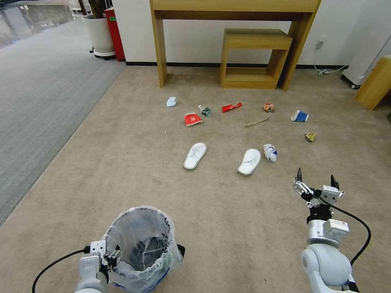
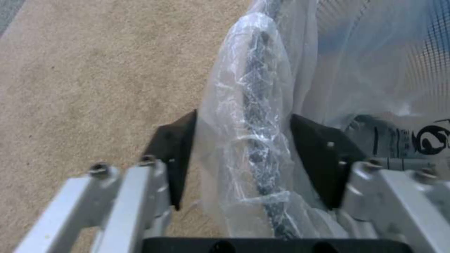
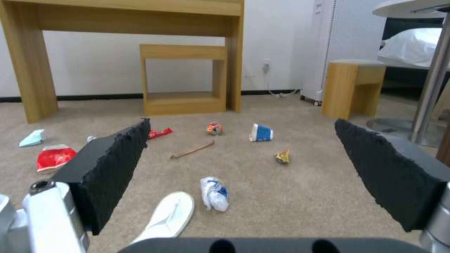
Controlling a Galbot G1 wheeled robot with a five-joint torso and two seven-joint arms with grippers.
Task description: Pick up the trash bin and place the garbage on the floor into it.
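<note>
The trash bin (image 1: 140,244), dark and lined with a crinkly whitish bag, stands on the beige floor (image 1: 228,228) at the near left. My left gripper (image 1: 115,255) straddles its bag-covered rim (image 2: 257,140), open, one finger (image 2: 174,154) outside and the other inside. My right gripper (image 1: 316,175) hovers open and empty at the near right. The garbage lies ahead: two white slippers (image 1: 194,156) (image 1: 249,161), a crumpled plastic bag, red wrappers (image 1: 192,119) (image 1: 231,107), a mini bottle (image 1: 205,110), a stick (image 1: 256,122), a cup (image 1: 299,116), orange (image 1: 269,107) and yellow (image 1: 310,136) packets, and a pale blue mask (image 1: 171,101).
A wooden desk (image 1: 236,8) with a small wooden shelf (image 1: 254,40) under it stands against the far wall. Another wooden piece (image 1: 376,83) and a cable (image 1: 330,71) are at the far right. Grey ribbed carpet (image 1: 40,101), a white planter (image 1: 99,34) and a red container (image 1: 115,32) lie left.
</note>
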